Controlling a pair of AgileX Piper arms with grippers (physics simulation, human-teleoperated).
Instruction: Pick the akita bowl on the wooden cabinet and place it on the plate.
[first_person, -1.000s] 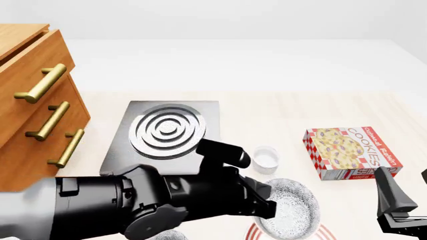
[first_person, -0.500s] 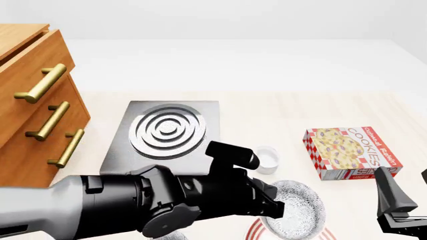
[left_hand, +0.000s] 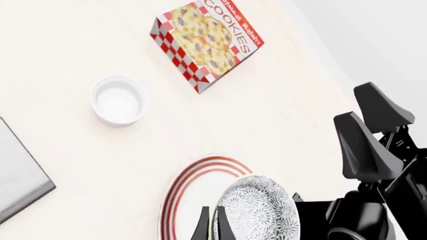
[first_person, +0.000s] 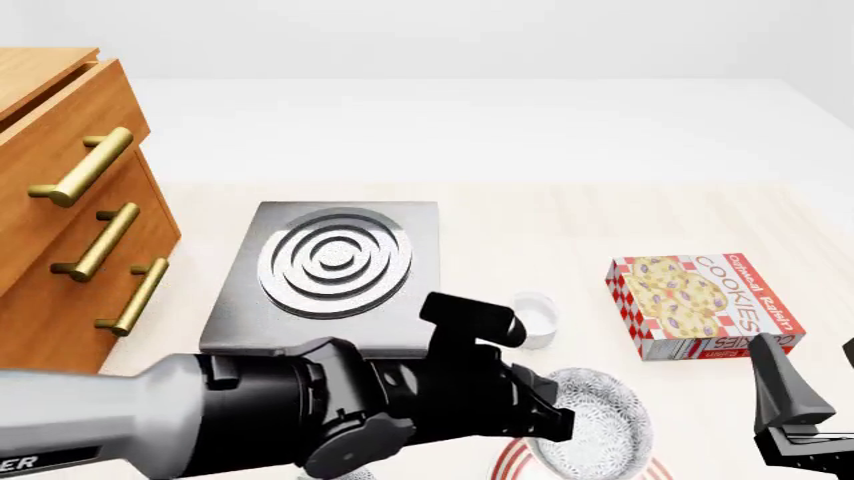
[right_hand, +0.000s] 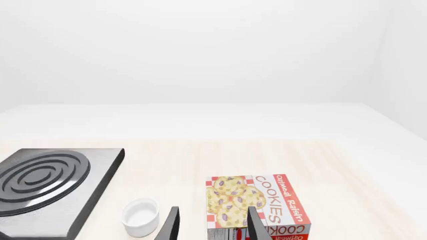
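Bowl (left_hand: 259, 212) sits low at the near edge of the table, its speckled rim pinched between the left gripper's (left_hand: 210, 226) two thin fingertips (left_hand: 201, 227), which are closed on it. It is over the plate (left_hand: 179, 196); in the left wrist view the red rings show past one side of the bowl, and in the front view the bowl (first_person: 601, 420) covers most of the plate (first_person: 514, 460), with only arcs of red showing under it. Whether the bowl touches the plate or hangs just above it I cannot tell. The left arm fills the lower left of the front view, its gripper (first_person: 547, 420) at the bowl's left edge.

Cup (first_person: 537, 318), small and plain white, stands just beyond the bowl, beside the stove (first_person: 327, 265). The stove, grey with silver rings, lies further back and left. A cookie box (first_person: 701, 305) lies flat to the right of the cup, well apart from the bowl. Cabinet (first_person: 67, 200) stands at the far left, its three brass handles facing the stove.

The right gripper (right_hand: 210, 225) hangs at the near right, apart from everything; its fingers (right_hand: 170, 225) are spread with nothing between them, pointed toward the cookie box (right_hand: 257, 202) and cup (right_hand: 140, 216). It also shows black in the left wrist view (left_hand: 370, 135).
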